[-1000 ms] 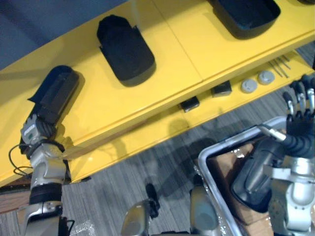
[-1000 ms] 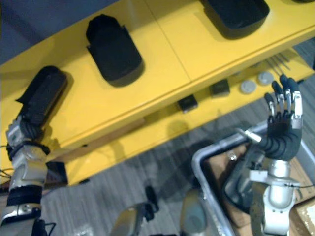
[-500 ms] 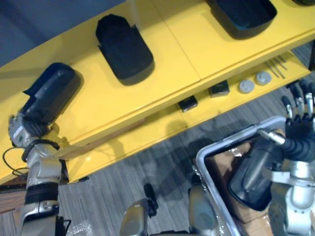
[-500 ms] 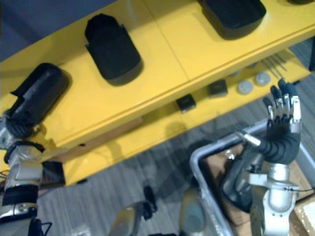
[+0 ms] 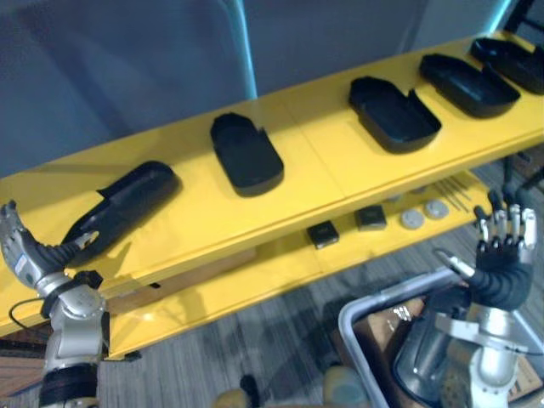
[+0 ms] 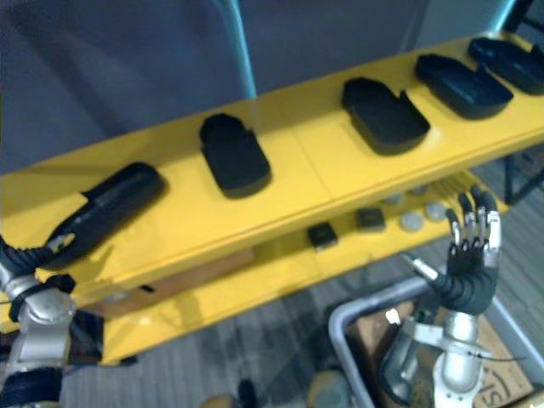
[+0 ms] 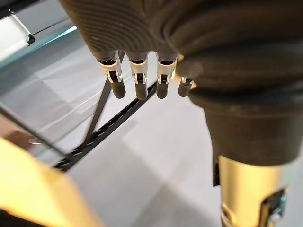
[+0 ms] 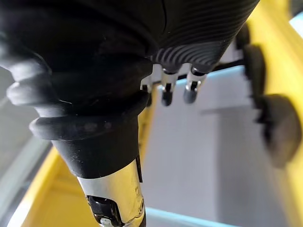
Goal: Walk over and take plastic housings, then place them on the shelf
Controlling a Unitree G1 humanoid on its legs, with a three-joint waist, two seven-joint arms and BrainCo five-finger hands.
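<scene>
Backdrop: grey-blue panel wall point(image 5: 127, 68) behind a long yellow shelf point(image 5: 314, 166); grey striped carpet point(image 5: 280, 336) in front.
Upper deck: five black plastic housings in a row, well apart. The end housing point(image 5: 123, 208) lies slantwise near the shelf's left end, close to the front edge. The second housing point(image 5: 246, 153) and third housing point(image 5: 393, 113) sit mid-deck. The fourth housing point(image 5: 469, 83) and fifth housing point(image 5: 514, 59) are toward the right end.
Lower deck: dark blocks point(image 5: 323, 234), grey discs point(image 5: 412, 219) and thin rods point(image 5: 459, 187) along the right half.
Bin: grey bin point(image 5: 374, 302) on the floor off the shelf's right front corner. A glossy bin housing point(image 5: 421, 361) lies inside, beside cardboard point(image 5: 382, 327).
Left hand point(image 5: 25, 251): fingers straight and holding nothing, just beside the near tip of the end housing. Whether the thumb touches it cannot be told.
Right hand point(image 5: 503, 255): raised over the bin, fingers straight, empty.
Status (judged): five housings are shelved and one is left in the bin. Neither hand carries anything.
Handling (judged): thin moulded shells, so light and stiff. The smooth gloss is likely slippery under hard fingertips. The walls may flex or crack if squeezed hard.
Hold point (advised): across the narrow width near mid-length, thumb on one long wall and fingers on the other. Avoid the notched end and its thin lips.
Risk (judged): a one-end hold would let the long shell swing or twist out of the hand.
</scene>
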